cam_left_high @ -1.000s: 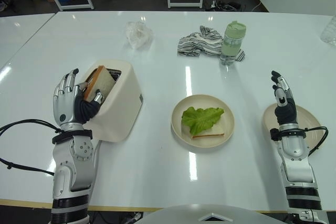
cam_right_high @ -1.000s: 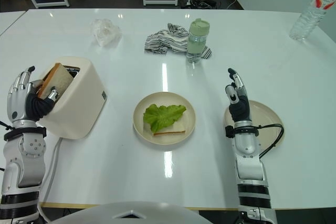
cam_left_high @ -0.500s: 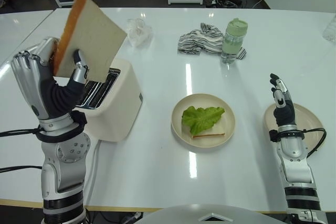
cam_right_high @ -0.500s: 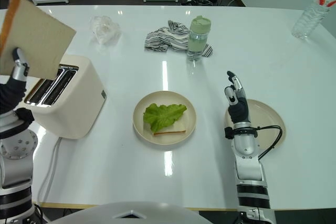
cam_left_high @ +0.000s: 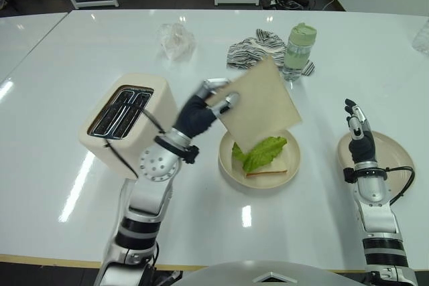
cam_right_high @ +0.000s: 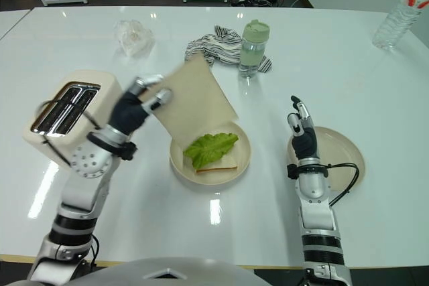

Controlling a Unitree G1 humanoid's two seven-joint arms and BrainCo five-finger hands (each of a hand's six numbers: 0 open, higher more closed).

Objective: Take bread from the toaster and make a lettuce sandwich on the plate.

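My left hand [cam_left_high: 206,104] is shut on a slice of bread [cam_left_high: 260,104], held tilted above the left part of the middle plate [cam_left_high: 226,160]. On that plate lies a lettuce leaf [cam_left_high: 265,152] on top of another bread slice [cam_left_high: 271,167]. The cream toaster [cam_left_high: 124,124] stands at the left with its slots bare. My right hand [cam_left_high: 358,136] is upright with straight fingers at the left edge of a second plate [cam_left_high: 395,155] on the right, holding nothing.
Behind the plate stand a green bottle [cam_left_high: 295,52] and a striped cloth [cam_left_high: 258,51]. A crumpled clear bag [cam_left_high: 176,40] lies at the back left. A clear water bottle [cam_right_high: 398,14] stands at the far right.
My left hand lifted the bread out of the toaster, then carried it right and down to above the middle plate. The right hand stayed put.
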